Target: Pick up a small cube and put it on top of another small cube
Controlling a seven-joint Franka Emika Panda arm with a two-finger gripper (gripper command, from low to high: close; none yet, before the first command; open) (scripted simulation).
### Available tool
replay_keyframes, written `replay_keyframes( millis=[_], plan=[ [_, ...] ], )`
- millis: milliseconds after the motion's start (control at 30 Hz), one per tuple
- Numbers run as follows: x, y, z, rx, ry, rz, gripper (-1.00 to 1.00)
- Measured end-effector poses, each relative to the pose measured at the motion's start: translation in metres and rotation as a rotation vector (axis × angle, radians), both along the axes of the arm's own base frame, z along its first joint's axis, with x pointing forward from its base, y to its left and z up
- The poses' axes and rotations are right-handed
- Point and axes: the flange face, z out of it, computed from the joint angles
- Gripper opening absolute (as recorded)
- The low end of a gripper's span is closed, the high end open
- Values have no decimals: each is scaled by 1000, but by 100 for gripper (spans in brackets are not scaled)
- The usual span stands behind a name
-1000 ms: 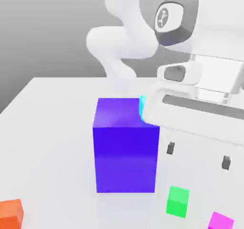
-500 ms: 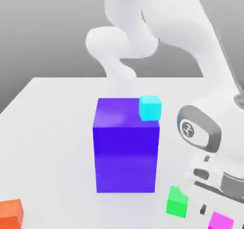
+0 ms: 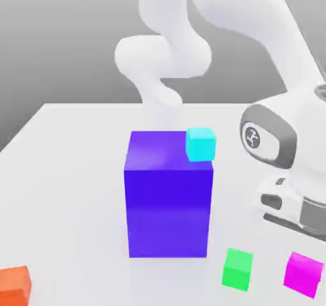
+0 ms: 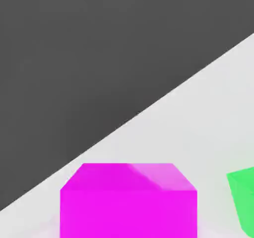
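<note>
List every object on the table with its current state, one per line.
magenta cube: held in the gripper, lifted off the table, to the right of the green cube on the exterior view's right, close in front of the hand camera.
green cube: upright on the table, nothing on top.
big blue block: standing on the table.
cyan cube: on top of the big blue block, at a corner.
orange cube: on the table, off alone.

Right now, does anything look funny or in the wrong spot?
One thing: the cyan cube sits right at the top corner of the big blue block, partly overhanging its edge. The pink cube, green cube and orange cube look ordinary.
</note>
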Motion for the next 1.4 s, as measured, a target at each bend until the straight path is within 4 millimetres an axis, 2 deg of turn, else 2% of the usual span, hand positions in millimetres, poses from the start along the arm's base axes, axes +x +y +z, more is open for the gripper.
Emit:
replay_keyframes(
  millis=[133, 267, 400, 533, 633, 767, 933, 1000, 1233, 1267, 1400],
  plan=[
    [-7, -7, 47, 39, -17, -101, -100],
    [-20, -10, 80, 63, -27, -192, -100],
    [-34, -12, 96, 72, -30, -283, -100],
    [-48, -15, 96, 65, -24, -378, -100],
    [-56, -19, 86, 52, -14, -455, -100],
    [-65, -29, 60, 25, 5, -566, -100],
    [-76, -52, 11, -21, 37, -718, -100],
    [-79, -67, -12, -39, 50, -786, -100],
    [-82, -69, -79, -47, 55, -806, -100],
    [-83, -70, -85, -47, 56, -806, 100],
    [-83, -69, -85, -47, 56, -806, 100]
  ],
)
